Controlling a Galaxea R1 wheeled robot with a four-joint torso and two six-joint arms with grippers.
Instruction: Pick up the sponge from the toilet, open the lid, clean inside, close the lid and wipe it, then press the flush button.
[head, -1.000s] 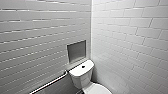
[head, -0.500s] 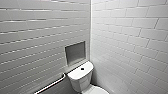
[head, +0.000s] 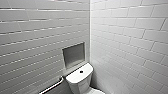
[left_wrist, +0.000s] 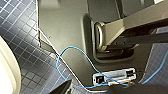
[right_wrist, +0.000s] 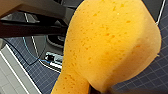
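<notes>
The orange sponge (right_wrist: 110, 45) looms large in the right wrist view, pinched at its narrow end by my right gripper (right_wrist: 98, 90), which is shut on it. Low in the head view stands the white toilet (head: 79, 81), in the corner of two tiled walls. The small dark flush button (head: 81, 71) sits in the middle of its tank top. In the left wrist view my left gripper (left_wrist: 100, 90) hangs open with nothing between its dark fingertips (left_wrist: 62, 89), above the robot's own base and the floor.
A square recessed niche (head: 73, 55) is set in the left wall just above the tank. A metal grab bar (head: 51, 87) runs along that wall beside the toilet. The floor (left_wrist: 22, 45) has small dark blue tiles. A blue cable (left_wrist: 75, 50) loops over the robot's base.
The whole head picture has shifted slightly, so the camera has moved; the toilet and niche now sit a little lower and further left. Both grippers have also moved, staying at the same height; nothing else changed.
</notes>
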